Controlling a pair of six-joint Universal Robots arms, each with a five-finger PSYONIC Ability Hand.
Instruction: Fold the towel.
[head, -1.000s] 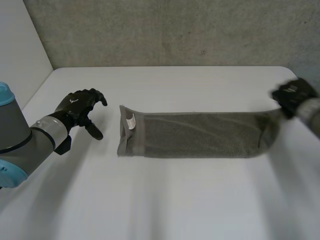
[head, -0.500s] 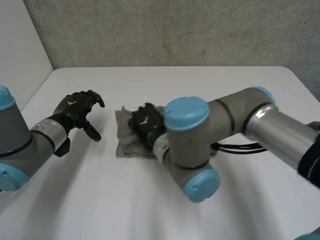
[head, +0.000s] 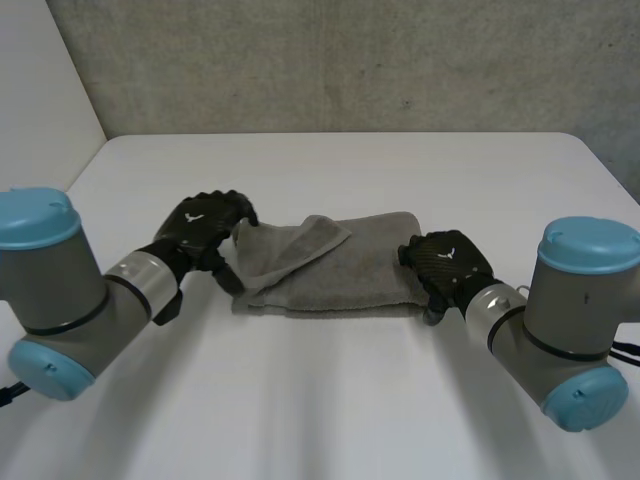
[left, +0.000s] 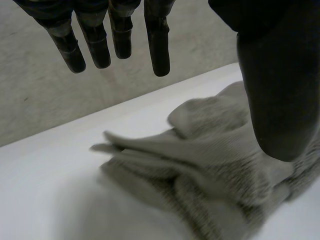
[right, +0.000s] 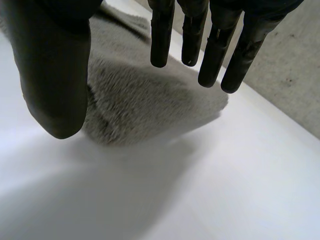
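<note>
A grey towel (head: 330, 265) lies folded over on the white table (head: 320, 400), its upper layer ending in a loose, crooked corner near the left end. My left hand (head: 205, 228) hovers at the towel's left end with straight fingers (left: 159, 45) and thumb (left: 277, 95) spread above the rumpled folds (left: 210, 165), holding nothing. My right hand (head: 445, 265) sits at the towel's right end; its fingers (right: 162, 35) and thumb (right: 55, 80) hang straight over the towel's folded edge (right: 145, 100), apart from it.
A concrete wall (head: 330, 60) stands behind the table's far edge. Bare white tabletop stretches in front of the towel and to both sides.
My right hand carried the towel's right end across to the left, let it go, and has drawn back to the new right edge. My left hand moved in toward the towel's left end.
</note>
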